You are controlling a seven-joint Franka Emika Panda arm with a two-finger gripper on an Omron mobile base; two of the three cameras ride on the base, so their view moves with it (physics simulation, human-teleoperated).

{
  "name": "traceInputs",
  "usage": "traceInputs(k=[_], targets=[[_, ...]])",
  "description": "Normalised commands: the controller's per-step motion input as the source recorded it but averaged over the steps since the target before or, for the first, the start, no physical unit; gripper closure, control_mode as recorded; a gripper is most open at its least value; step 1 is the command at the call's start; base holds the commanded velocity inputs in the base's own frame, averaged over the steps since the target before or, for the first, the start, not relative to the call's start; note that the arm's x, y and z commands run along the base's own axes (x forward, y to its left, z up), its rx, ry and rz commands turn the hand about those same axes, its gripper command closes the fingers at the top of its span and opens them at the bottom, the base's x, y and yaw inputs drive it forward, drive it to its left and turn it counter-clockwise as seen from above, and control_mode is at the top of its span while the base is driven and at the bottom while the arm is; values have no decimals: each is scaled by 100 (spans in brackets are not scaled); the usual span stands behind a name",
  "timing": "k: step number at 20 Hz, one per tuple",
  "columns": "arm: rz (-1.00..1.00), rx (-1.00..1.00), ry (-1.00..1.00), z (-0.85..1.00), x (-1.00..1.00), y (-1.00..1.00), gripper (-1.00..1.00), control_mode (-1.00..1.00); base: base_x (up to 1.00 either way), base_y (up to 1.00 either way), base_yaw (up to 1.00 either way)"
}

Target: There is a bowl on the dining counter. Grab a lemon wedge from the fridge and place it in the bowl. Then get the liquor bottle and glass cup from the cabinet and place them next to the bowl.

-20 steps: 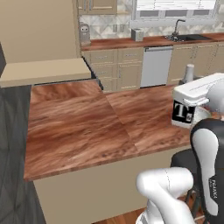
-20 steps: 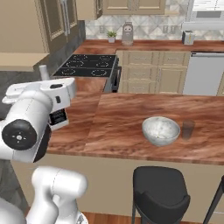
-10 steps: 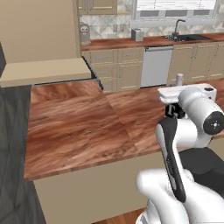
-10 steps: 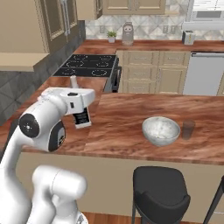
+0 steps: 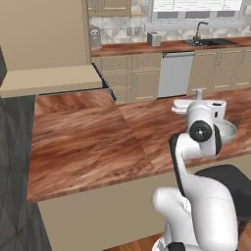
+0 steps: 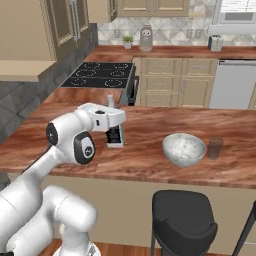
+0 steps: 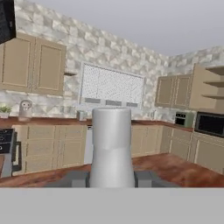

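Reddish wood dining counter (image 6: pixel 150 150) carries bowl (image 6: pixel 183 149), glass cup (image 6: pixel 215 148); fingers (image 6: pixel 114 136) clamp liquor bottle (image 6: pixel 114 134).

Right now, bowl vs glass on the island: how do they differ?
The bowl is wide, shallow and speckled grey-white; the glass is narrow, upright and dark-tinted clear. The bowl sits nearer the bottle in the claw; the glass stands on the bowl's far side. Both rest on the wooden island.

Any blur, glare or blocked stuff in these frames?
Hand view: liquor bottle looms close and soft, hiding the middle. Right base view: bowl and glass cup sharp, no glare. Left base view: arm covers most of the bowl.
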Motion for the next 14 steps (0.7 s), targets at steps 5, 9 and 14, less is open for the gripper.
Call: traceInputs(k=[5, 9, 14], targets=[[-22, 0, 4, -53, 59, -28, 100, -100, 0, 0, 0], [-21, 0, 0, -54, 34, -10, 100, -100, 0, 0, 0], [-21, 0, 0, -54, 16, -11, 100, -100, 0, 0, 0]])
